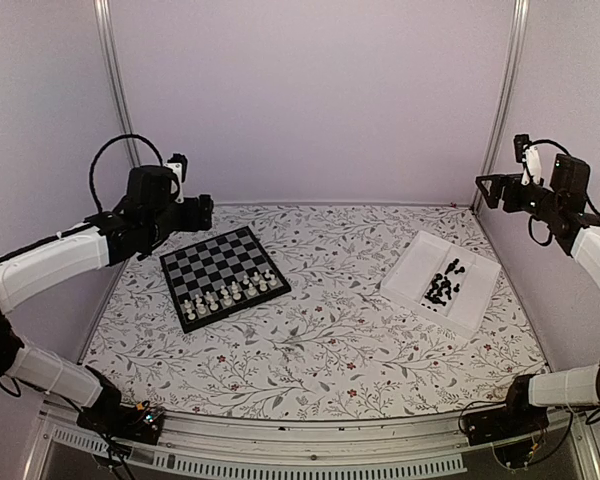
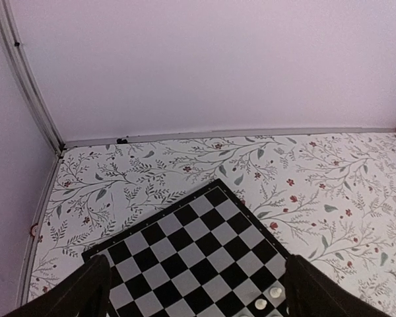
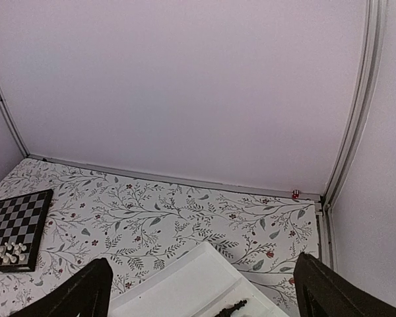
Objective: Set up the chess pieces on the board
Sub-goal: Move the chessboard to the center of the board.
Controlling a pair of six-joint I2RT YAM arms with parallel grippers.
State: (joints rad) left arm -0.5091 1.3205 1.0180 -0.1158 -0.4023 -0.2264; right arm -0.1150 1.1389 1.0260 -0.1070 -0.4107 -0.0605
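Note:
The board (image 1: 215, 258) lies at the table's left, its far rows bare and small white pieces (image 1: 230, 293) standing along its near edge. The black chess pieces (image 1: 443, 285) lie heaped in one compartment of a white tray (image 1: 420, 262) at the right. My left gripper (image 1: 195, 212) hovers open above the board's far left corner; its wrist view shows the board (image 2: 185, 244) between the spread fingers (image 2: 86, 287). My right gripper (image 1: 490, 190) hangs open high above the tray's far side, and one black piece (image 3: 232, 307) shows at the bottom of its view.
The floral tablecloth (image 1: 330, 330) covers the table. Metal frame posts (image 1: 115, 80) and plain walls close in the back and sides. The tray (image 3: 185, 284) has a bare compartment on its left. The board (image 3: 16, 224) shows far left in the right wrist view.

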